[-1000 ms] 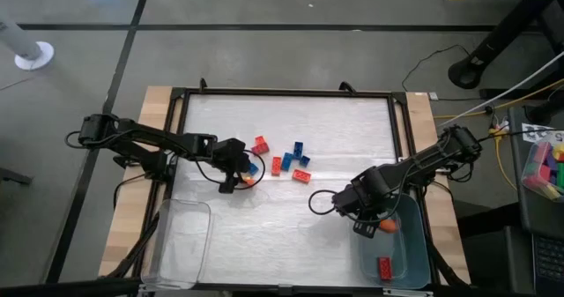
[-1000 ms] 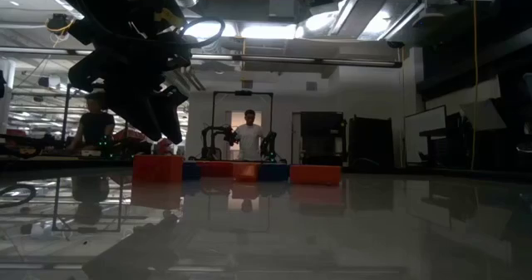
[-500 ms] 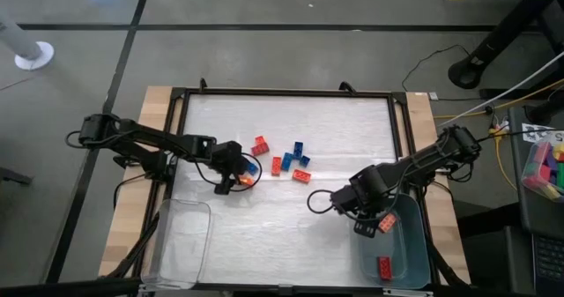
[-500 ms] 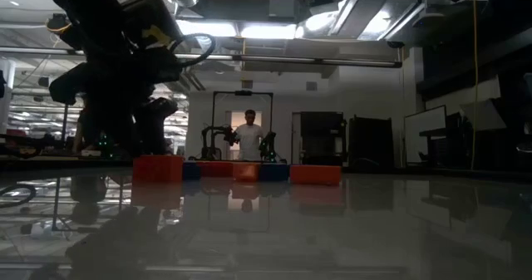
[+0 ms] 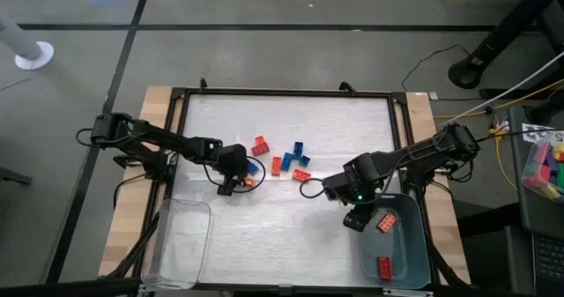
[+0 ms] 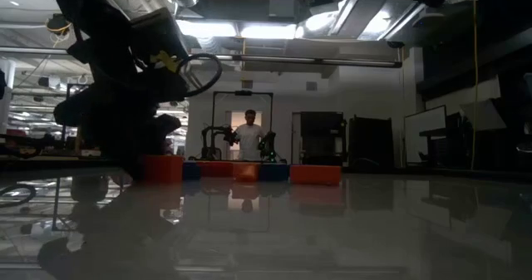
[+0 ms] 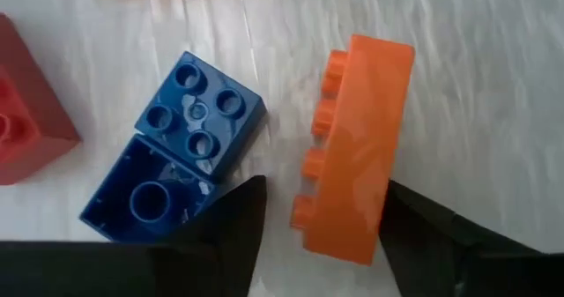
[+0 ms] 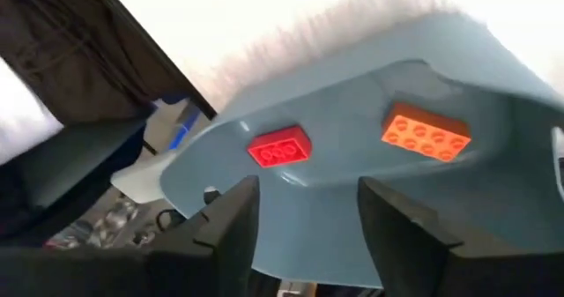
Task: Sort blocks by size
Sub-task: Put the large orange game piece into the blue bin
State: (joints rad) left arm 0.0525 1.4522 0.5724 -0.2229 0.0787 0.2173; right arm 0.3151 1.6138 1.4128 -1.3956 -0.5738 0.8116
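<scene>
My left gripper (image 5: 236, 185) is open and low over the table. Its fingers stand on either side of a long orange brick (image 7: 352, 147) that lies on its side, studs toward one finger. Two blue square bricks (image 7: 181, 152) lie beside it. More red and blue bricks (image 5: 291, 160) lie scattered at the table's middle. My right gripper (image 5: 357, 216) is open and empty at the left rim of the blue-grey bin (image 5: 407, 253). An orange brick (image 8: 426, 132) and a red brick (image 8: 279, 147) lie in the bin. My left gripper comes from above, its fingers across the orange brick's near end (image 7: 339, 231). One finger (image 7: 414, 222) meets the outline of the side away from the studs; whether it touches I cannot tell. A gap shows on the stud side. The brick rests on the table.
A clear bin (image 5: 181, 244) stands at the table's near left corner. A black frame (image 5: 286, 92) borders the work surface. A pile of pink, green and yellow bricks (image 5: 546, 169) lies off the table at the right. A person (image 6: 249, 137) stands in the room behind.
My right gripper has let go of the orange brick, which now lies in the blue-grey bin, and is still at the bin's left rim. My left gripper has come down around the orange brick.
</scene>
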